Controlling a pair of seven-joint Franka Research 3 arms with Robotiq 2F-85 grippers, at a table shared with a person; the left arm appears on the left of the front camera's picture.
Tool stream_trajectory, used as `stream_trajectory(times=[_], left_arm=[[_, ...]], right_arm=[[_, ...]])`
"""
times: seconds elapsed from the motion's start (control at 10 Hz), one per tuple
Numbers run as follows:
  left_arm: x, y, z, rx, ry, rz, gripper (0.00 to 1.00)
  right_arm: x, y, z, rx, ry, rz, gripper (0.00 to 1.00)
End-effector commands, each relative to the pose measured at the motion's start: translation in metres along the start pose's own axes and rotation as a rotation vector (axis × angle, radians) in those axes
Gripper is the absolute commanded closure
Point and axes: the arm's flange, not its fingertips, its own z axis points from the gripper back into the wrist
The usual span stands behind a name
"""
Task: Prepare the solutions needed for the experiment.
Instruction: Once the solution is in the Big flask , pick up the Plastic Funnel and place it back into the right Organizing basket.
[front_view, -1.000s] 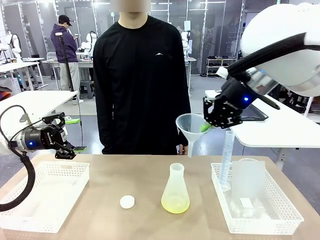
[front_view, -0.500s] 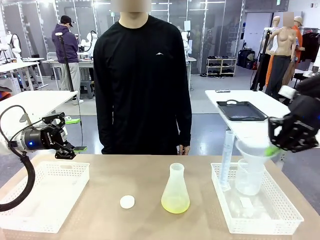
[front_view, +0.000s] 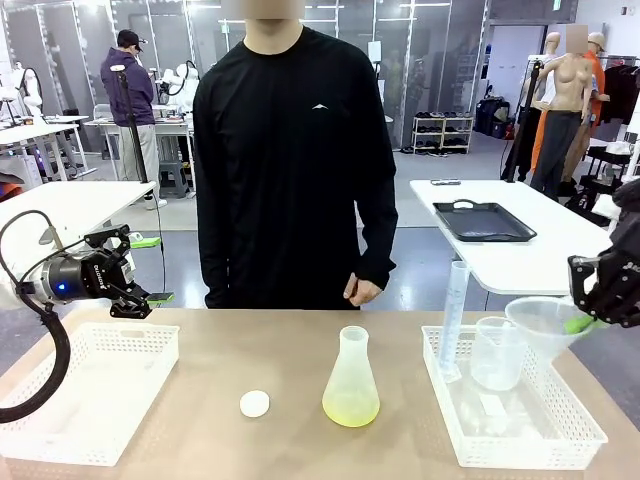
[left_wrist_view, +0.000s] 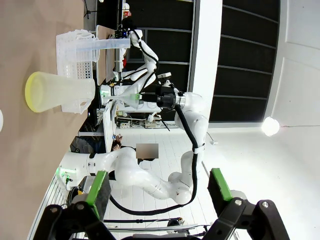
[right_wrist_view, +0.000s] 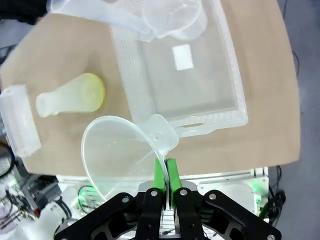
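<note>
Beyond the tan table a person in a black top stands at 12 o'clock, arms down and hands off the work, with other benches behind.

Near the middle of the table a conical flask stands upright and uncapped. In its base lies the solution, a shallow pale yellow-green layer. I judge that at least one liquid is already in the flask.

The right gripper is clenched on the rim of a clear funnel, with the pads pinching the lip in the right wrist view (the funnel looks empty). It holds the funnel in the air at 3 o'clock from the flask, well apart from it, above the outer edge of the right basket. Whether the funnel is bound for that basket I cannot tell.

The left gripper hangs released, its jaws wide and holding nothing, at 10 o'clock above the left basket.

Likely left to do: setting the funnel down and closing the flask.

A small white cap lies at 9 o'clock, near the flask. In the right basket a beaker and a tall graduated cylinder stand close under the funnel and could be knocked.
</note>
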Motion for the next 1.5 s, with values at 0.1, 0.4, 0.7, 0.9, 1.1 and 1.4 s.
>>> stream_trajectory(times=[0.1, 0.4, 0.7, 0.9, 1.1, 1.4], left_arm=[[-0.001, -0.002, 0.000, -0.001, 0.001, -0.010, 0.00], [-0.001, -0.002, 0.000, -0.001, 0.001, -0.010, 0.00], [-0.001, -0.002, 0.000, -0.001, 0.001, -0.010, 0.00], [-0.001, -0.002, 0.000, -0.001, 0.001, -0.010, 0.00], [-0.001, -0.002, 0.000, -0.001, 0.001, -0.010, 0.00], [-0.001, -0.002, 0.000, -0.001, 0.001, -0.010, 0.00]], right_arm=[[0.014, 0.005, -0.051, -0.138, 0.012, -0.167, 1.00], [0.031, 0.009, -0.089, -0.130, -0.006, -0.231, 1.00], [0.044, 0.013, -0.111, -0.169, -0.010, -0.260, 1.00], [0.049, 0.016, -0.121, -0.152, 0.001, -0.264, 0.89], [0.051, 0.019, -0.124, -0.155, -0.024, -0.266, 0.69], [0.055, 0.031, -0.130, -0.160, -0.002, -0.238, 0.37]])
